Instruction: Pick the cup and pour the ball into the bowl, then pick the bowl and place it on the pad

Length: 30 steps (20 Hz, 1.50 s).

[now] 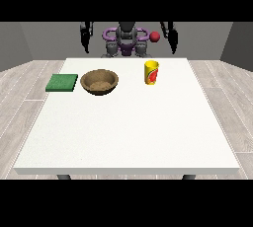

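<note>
The nearest part of the scene, across the lower half of the frame, is the bare surface of the large white table, its front edge running just above the bottom band. Farther back, in the upper half of the tabletop, three things stand in a rough row, each apart from the others: a flat green pad at the left near the table's left edge, a brown wooden bowl just right of it, sitting upright, and a yellow cup with a red mark on its side, upright, right of centre. Beyond the table's far edge, at the top centre of the frame, stands the robot's dark and purple torso. A small red ball shows just right of the torso, above the cup and in the air over the table. The hand at the view's left and the hand at the view's right both hang beside the torso, well apart from every object; whether their fingers are spread or curled cannot be told
</note>
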Each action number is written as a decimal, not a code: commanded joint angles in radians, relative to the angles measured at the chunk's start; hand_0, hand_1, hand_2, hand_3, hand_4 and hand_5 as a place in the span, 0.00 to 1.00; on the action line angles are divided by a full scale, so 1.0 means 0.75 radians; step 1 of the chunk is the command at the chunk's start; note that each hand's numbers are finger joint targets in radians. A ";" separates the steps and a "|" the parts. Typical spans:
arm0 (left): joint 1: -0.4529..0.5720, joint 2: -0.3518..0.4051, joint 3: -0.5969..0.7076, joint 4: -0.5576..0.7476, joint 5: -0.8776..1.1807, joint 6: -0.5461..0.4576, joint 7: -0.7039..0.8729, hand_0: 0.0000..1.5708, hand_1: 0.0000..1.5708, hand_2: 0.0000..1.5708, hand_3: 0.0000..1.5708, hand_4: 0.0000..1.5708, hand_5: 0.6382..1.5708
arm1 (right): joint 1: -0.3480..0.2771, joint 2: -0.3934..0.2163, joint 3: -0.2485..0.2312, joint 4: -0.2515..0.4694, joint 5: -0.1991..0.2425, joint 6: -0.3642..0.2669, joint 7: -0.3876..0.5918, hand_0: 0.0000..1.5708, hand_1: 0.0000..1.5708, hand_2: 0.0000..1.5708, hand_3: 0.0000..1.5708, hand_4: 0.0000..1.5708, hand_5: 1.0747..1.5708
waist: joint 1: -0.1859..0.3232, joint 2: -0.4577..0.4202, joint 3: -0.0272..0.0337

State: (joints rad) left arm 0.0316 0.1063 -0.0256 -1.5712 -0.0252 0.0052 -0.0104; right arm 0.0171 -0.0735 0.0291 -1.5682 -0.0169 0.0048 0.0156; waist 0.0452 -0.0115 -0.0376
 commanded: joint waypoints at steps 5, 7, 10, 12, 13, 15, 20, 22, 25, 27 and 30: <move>-0.015 0.036 0.013 -0.133 0.029 -0.013 0.116 0.00 0.00 0.00 0.00 0.42 0.99 | -0.016 -0.056 -0.024 -0.132 -0.005 -0.006 0.118 0.00 0.00 0.00 0.00 0.56 0.92 | -0.005 -0.330 0.0360; 0.008 -0.133 -0.024 -0.203 0.165 0.042 0.305 0.00 0.00 0.00 0.00 0.42 0.99 | 0.073 0.005 -0.064 -0.196 -0.119 -0.031 0.254 0.00 0.00 0.00 0.00 0.56 0.92 | -0.096 -0.490 0.0504; 0.034 -0.113 -0.009 -0.310 0.204 0.080 0.544 0.00 0.00 0.00 0.00 0.40 0.99 | 0.162 -0.008 -0.060 -0.286 -0.172 -0.028 0.446 0.00 0.00 0.00 0.00 0.55 0.92 | -0.102 -0.601 0.0508; 0.068 -0.133 -0.081 -0.403 0.175 0.123 0.656 0.00 0.00 0.00 0.00 0.41 0.99 | 0.149 0.010 -0.006 -0.380 -0.107 -0.101 0.564 0.00 0.00 0.00 0.00 0.55 0.92 | -0.081 -0.610 0.0502; -0.023 -0.136 -0.032 -0.404 0.170 0.173 0.660 0.00 0.00 0.00 0.00 0.39 0.99 | 0.056 0.013 -0.011 -0.457 -0.132 -0.124 0.652 0.00 0.00 0.00 0.00 0.55 0.92 | -0.123 -0.530 0.0496; -0.100 -0.122 -0.027 -0.468 0.161 0.178 0.637 0.00 0.00 0.00 0.00 0.38 0.99 | -0.016 -0.033 -0.070 -0.516 -0.155 -0.108 0.633 0.00 0.00 0.00 0.00 0.52 0.94 | -0.101 -0.367 0.0499; -0.236 -0.134 -0.044 -0.388 0.031 0.231 0.488 0.00 0.00 0.00 0.00 0.38 0.98 | -0.046 -0.032 -0.106 -0.556 -0.172 -0.088 0.512 0.00 0.00 0.00 0.00 0.48 0.96 | -0.158 -0.152 0.0501; -0.275 -0.141 -0.072 -0.331 0.033 0.251 0.386 0.00 0.00 0.00 0.00 0.39 0.98 | -0.076 -0.013 -0.065 -0.502 -0.128 -0.070 0.398 0.00 0.00 0.00 0.00 0.46 0.94 | -0.159 -0.047 0.0501; -0.317 -0.141 -0.089 -0.241 -0.011 0.270 0.185 0.00 0.00 0.00 0.00 0.37 0.96 | -0.157 0.038 -0.047 -0.427 -0.076 -0.105 0.259 0.00 0.00 0.00 0.14 0.46 0.96 | -0.155 0.132 0.0498; -0.311 -0.086 0.015 -0.191 0.021 0.183 0.100 0.00 0.00 0.00 0.00 0.35 0.94 | -0.104 0.044 -0.077 -0.390 -0.103 -0.080 0.169 0.00 0.00 0.00 0.00 0.45 0.94 | -0.152 0.170 0.0500; -0.329 -0.054 0.078 -0.078 0.042 0.140 -0.096 0.00 0.00 0.00 0.00 0.35 0.91 | -0.191 -0.006 -0.170 -0.356 -0.185 -0.021 0.082 0.00 0.00 0.00 0.00 0.44 0.94 | -0.160 0.293 0.0498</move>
State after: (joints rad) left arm -0.1895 0.0307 -0.0229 -1.7195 -0.0024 0.1435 0.0554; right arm -0.0875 -0.0647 -0.0546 -1.8637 -0.1211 -0.0392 0.1604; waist -0.0634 0.1109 -0.0001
